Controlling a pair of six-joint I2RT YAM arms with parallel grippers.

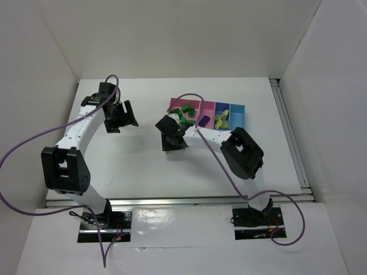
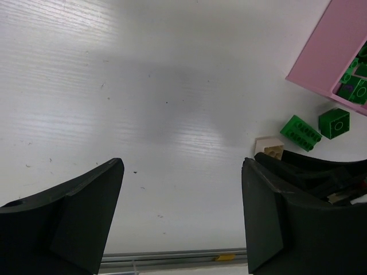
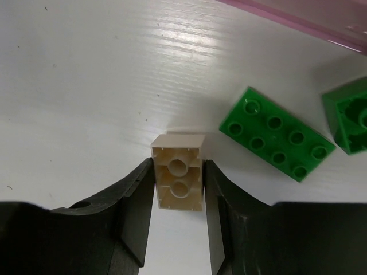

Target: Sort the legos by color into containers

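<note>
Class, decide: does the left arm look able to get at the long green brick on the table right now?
Probably not safely: the right fingers, shut on the beige brick, crowd the long green brick. The left fingers, open, otherwise face bare table.

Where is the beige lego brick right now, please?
In the right wrist view, the beige brick lies on the table between the fingers of the right gripper, left of a green eight-stud brick, near the pink bin.
</note>
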